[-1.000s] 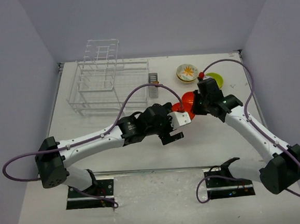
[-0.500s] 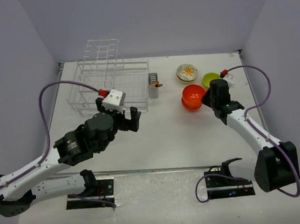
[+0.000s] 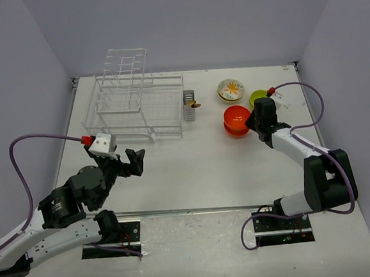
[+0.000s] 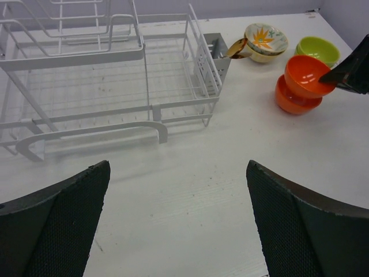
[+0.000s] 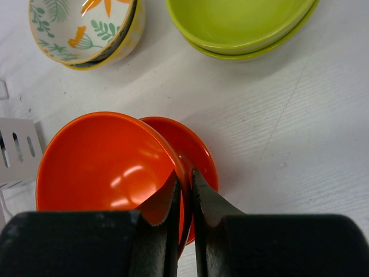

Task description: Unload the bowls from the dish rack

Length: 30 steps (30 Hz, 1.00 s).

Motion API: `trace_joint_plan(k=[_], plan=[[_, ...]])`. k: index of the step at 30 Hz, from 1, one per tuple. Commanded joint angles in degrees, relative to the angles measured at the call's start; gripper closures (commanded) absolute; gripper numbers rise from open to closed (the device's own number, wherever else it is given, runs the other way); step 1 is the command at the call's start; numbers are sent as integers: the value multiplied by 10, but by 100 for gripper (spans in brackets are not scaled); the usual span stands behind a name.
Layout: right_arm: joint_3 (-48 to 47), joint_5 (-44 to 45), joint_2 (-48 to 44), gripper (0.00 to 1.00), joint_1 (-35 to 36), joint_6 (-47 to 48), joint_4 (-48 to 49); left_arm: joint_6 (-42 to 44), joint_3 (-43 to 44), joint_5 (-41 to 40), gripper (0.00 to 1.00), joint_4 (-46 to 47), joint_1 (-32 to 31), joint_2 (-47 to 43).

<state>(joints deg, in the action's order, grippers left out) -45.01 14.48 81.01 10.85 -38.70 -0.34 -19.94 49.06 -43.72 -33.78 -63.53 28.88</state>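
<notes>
- In the top view, we find the left arm gone from the middle of the desk (image 3: pixel 206 169). A second ago it reached across to the orange bowls. Now it is folded back over its own base at the near left corner.
- The left fingers (image 3: pixel 126 162) stand wide apart with nothing between them. They are in front of the dish rack (image 3: pixel 138 110) and clear of it.
- The right arm has drawn in too, with its links folded close above its base by the desk's right edge.
- The upper orange bowl (image 3: pixel 236 116) was nearer the desk's middle a second ago. It now sits in the lower orange bowl (image 3: pixel 234 133), near the green bowls (image 3: pixel 259 97) and the cream bowl (image 3: pixel 231 89).
- The right fingers (image 3: pixel 251 122) are at the upper bowl's right rim.
- From the left wrist, we look between the two spread fingers, across bare desk, to the rack with its grey caddy (image 4: pixel 214 51) at the right end. All the bowls stand on the desk to the right of the caddy, outside the rack.
- From the right wrist, we see the fingers clamped on the upper orange bowl's rim, one inside and one outside. The bowl lies tilted in the lower one, and the green bowls are nested beyond it.
</notes>
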Motion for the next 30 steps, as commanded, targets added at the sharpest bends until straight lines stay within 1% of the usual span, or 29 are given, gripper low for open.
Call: trace_joint_plan(k=[1, 4, 5, 8, 9, 10, 12, 15, 16, 19, 20, 21, 22, 23, 25, 26, 28, 29, 30], plan=[[-12, 12, 13, 92, -2, 3, 50, 3, 2, -33, 0, 30, 17, -1], [-5, 3, 19, 88, -2, -5, 56, -10, 7, -39, 0, 14, 54, -2], [-3, 2, 21, 87, -3, -6, 59, -9, 3, -30, 0, 17, 84, -6], [2, 4, 20, 84, -2, -10, 60, 8, -12, 19, 0, 46, 133, -14], [3, 3, 20, 83, -2, -10, 59, 12, -16, 36, 0, 53, 160, -14], [5, 2, 18, 77, -2, -9, 58, 15, -19, 63, 0, 61, 171, -12], [7, 0, 10, 74, -2, -9, 56, 20, -20, 85, 0, 64, 201, 1], [10, -3, -2, 65, -3, -6, 54, 25, -19, 124, 0, 66, 234, 20], [9, -3, -6, 59, -2, -5, 48, 26, -20, 143, 0, 67, 243, 27], [4, 8, -30, 48, -3, -7, 22, 24, -25, 171, 0, 78, 284, 32], [4, 15, -41, 38, -3, -9, 14, 18, -26, 175, 0, 79, 312, 31], [4, 31, -52, 35, -3, -11, 7, 16, -27, 181, 0, 82, 329, 31], [3, 44, -73, 30, -2, -11, -13, 11, -31, 195, 0, 88, 367, 33], [1, 44, -83, 27, -4, -9, -23, 9, -32, 202, 0, 91, 387, 34], [-14, 55, -102, 26, -4, -1, -60, 2, -35, 235, 0, 97, 434, 35], [-17, 56, -107, 26, -5, 4, -70, -5, -38, 248, 0, 101, 482, 35], [-23, 48, -121, 27, -7, 15, -89, -7, -49, 299, 0, 117, 527, 31], [-23, 43, -126, 29, -7, 19, -95, -7, -50, 304, 0, 119, 543, 34], [-24, 38, -132, 43, -7, 20, -103, -4, -48, 305, 0, 114, 544, 36]])
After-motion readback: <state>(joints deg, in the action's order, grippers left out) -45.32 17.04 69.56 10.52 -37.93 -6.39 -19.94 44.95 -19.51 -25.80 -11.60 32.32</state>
